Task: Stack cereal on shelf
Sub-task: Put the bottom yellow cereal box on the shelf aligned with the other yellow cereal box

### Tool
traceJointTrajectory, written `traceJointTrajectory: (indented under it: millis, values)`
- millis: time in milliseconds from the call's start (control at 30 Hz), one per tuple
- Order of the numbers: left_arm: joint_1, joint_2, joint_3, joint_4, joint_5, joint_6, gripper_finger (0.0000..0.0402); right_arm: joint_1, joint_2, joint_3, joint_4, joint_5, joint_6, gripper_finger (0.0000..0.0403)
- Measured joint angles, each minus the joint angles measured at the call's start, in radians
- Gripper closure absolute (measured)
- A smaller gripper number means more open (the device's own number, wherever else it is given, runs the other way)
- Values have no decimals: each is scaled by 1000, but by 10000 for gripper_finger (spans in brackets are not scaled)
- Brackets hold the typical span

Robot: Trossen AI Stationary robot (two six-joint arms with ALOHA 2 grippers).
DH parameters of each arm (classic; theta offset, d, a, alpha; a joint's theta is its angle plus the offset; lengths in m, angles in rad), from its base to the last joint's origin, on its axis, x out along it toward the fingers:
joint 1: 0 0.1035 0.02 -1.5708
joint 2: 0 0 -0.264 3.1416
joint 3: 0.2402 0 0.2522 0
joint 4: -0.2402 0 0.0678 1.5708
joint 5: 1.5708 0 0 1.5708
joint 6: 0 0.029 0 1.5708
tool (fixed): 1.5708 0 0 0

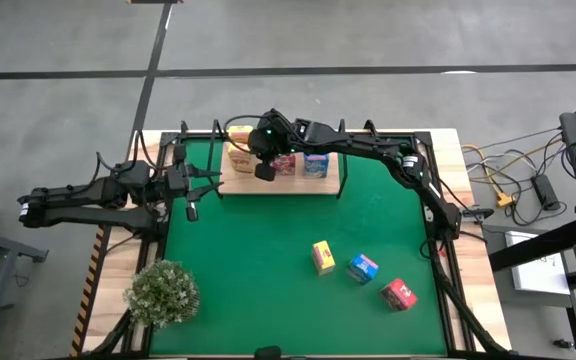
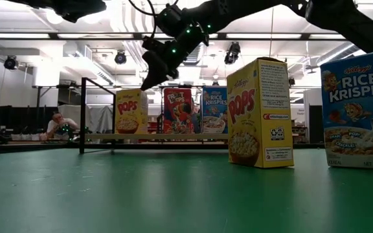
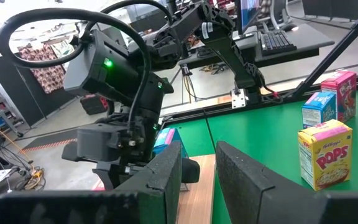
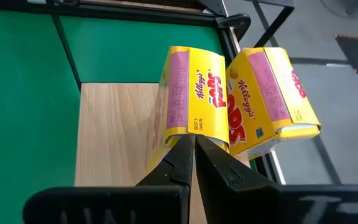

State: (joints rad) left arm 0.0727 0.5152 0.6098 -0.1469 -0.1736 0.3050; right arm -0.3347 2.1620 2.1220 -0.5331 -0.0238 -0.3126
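High view shows you the shelf, a light wooden board with a thin black wire frame, lying at the far edge of the green mat. On the shelf you have a row of cereal cartons: yellow cartons at its left end, a pink-red carton in the middle and a blue carton toward its right end. In the right wrist view you can see that the yellow ones are two, a yellow carton standing on the wood and a second yellow carton tilted against it at the board's end.

Your right gripper hangs just over the shelf between the yellow and pink-red cartons. Its jaws are clenched together and grasp nothing, their tips just beside the nearer yellow carton.

Well away from the shelf, toward the near right part of the mat, three more cartons stand loose: a yellow box, a blue box beside it, and a pink-red box farthest from the shelf.

Your left gripper waits off the shelf's left end, above the mat's edge. Its jaws stand a little apart with nothing between them.

A bushy pale green plant sits on the mat at its near left edge, well apart from the shelf.
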Motion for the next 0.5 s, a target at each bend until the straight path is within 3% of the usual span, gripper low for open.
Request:
traceJointTrajectory:
  millis: [267, 500]
  values:
    - [0, 0, 0, -2, 0, 0, 318, 0, 0, 0, 40, 0, -104, 394]
    - [0, 0, 0, -3, 0, 0, 318, 0, 0, 0, 68, -2, -63, 394]
